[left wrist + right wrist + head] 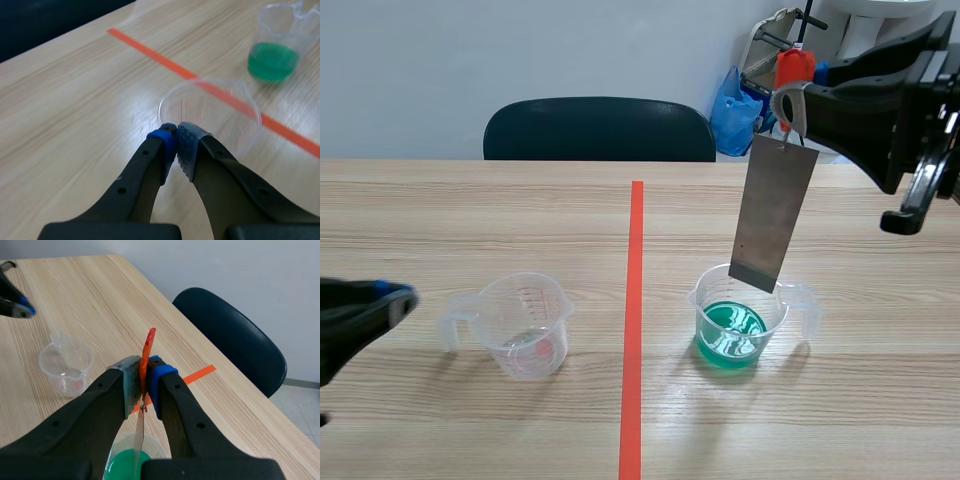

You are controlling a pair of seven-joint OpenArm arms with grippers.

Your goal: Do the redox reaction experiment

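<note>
My right gripper (144, 382): pressed together on the orange tab (148, 352), high above the table (470, 220). I pinch the tab and not the metal, so the plate can hang free and my pads can be far from the water.
Metal plate (773, 212): a flat grey strip that hangs from the tab. It hangs long end down and a bit tilted, so it can go into a cup thin end first.
Green cup (780, 312): a clear cup with a handle, right under the plate. The green water (730, 335) fills only the bottom.
Plate and cup: the plate's bottom edge is at the cup's rim, over the green water. I think it is not wet yet, but I cannot be sure.
My left gripper (177, 137): fingers shut on nothing, tips touching. It is moving above the table, just beside the clear cup (525, 325), out of the way.
Clear cup: it looks almost empty and is well apart from the green cup.
Red tape line (636, 300): it runs between the two cups, one cup for each arm.
Step now: I think this is the dip.
Next move: go straight down, slowly, so the plate misses the rim.
Watch out: a swinging plate could knock the light cup over.
</note>
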